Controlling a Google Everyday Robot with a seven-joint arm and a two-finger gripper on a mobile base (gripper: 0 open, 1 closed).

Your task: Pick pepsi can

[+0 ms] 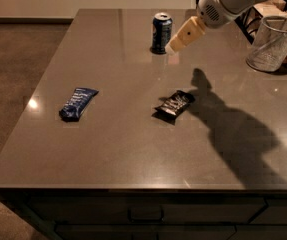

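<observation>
Pepsi can (161, 32) is your target, but take the scene from the biggest thing down. The grey table (133, 149) fills most of your view, and the arm reaches in from the upper right, throwing a long shadow over the table's right half. The wire basket (273, 44) stands at the far right, well apart from your path. The gripper (174, 45) hangs above the table just beside the can, angled down toward it, which I judge to be a side approach; it is set wide. Two flat packets lie nearer the front, the blue packet (78, 103) and the black packet (173, 105), both well apart from the can. The can stands upright near the far edge, long axis vertical, silver top up, so a grasp around its side should suit it.
</observation>
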